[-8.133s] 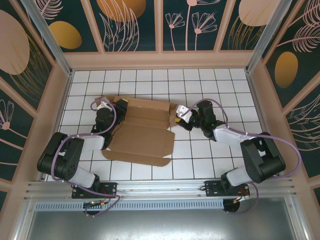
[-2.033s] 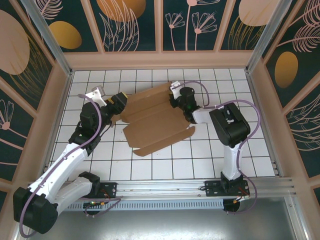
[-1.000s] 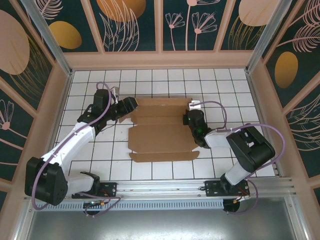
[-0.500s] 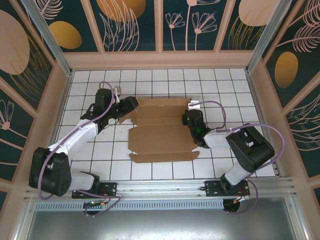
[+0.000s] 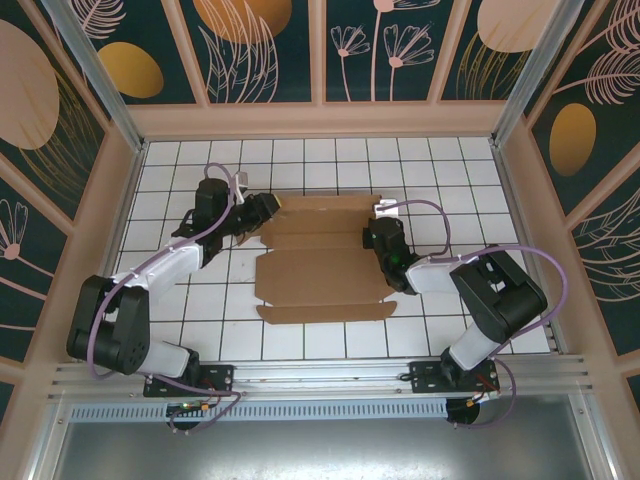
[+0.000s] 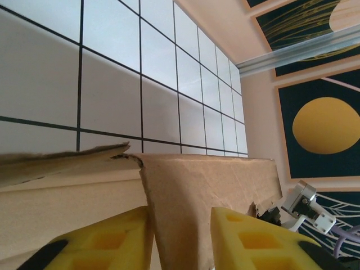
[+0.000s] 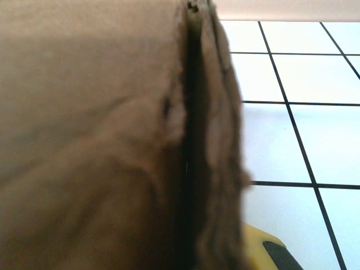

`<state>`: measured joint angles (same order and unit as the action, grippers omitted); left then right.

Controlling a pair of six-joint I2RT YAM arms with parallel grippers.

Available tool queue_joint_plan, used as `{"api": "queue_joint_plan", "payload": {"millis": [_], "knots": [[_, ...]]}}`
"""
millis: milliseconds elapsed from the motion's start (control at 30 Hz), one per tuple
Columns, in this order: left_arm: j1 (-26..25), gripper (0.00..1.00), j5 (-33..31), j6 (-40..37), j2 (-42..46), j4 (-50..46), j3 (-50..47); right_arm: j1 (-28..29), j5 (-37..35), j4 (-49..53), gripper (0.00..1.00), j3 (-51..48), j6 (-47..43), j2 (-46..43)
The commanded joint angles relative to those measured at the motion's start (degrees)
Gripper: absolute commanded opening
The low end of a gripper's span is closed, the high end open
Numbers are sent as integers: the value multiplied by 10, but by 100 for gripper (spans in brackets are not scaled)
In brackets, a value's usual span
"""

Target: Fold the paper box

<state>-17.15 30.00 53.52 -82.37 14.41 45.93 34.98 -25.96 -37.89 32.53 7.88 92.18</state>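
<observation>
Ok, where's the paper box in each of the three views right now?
Top external: paper box mid-table, centre of frame.
Left wrist: lower half, a flap between the yellow fingers.
Right wrist: left two-thirds, close up and blurred.
Shared landmark: the white gridded table.

Right wrist view: the paper box (image 7: pixel 95 140) sits against the lens as a blurred brown mass, cut off at the left, top and bottom edges. One yellow finger (image 7: pixel 270 250) shows as a corner only.

Left wrist view: the fingers (image 6: pixel 107 239) of the left gripper (image 6: pixel 180 230) are cut off by the bottom edge, and contact with the flap between them cannot be told.

Overhead view: the tips of the right gripper (image 5: pixel 372 232) are probably hidden under its own wrist.
</observation>
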Motion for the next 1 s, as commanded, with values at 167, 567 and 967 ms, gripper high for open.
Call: {"api": "queue_joint_plan", "payload": {"millis": [167, 567, 967], "knots": [[1, 17, 1, 9, -1, 48, -21, 9, -9, 69, 0, 0, 36, 14], [9, 60, -122, -109, 124, -81, -40, -13, -4, 137, 0, 20, 63, 9], [8, 15, -174, -126, 91, -110, -81, -18, 30, 132, 0, 20, 60, 15]]}}
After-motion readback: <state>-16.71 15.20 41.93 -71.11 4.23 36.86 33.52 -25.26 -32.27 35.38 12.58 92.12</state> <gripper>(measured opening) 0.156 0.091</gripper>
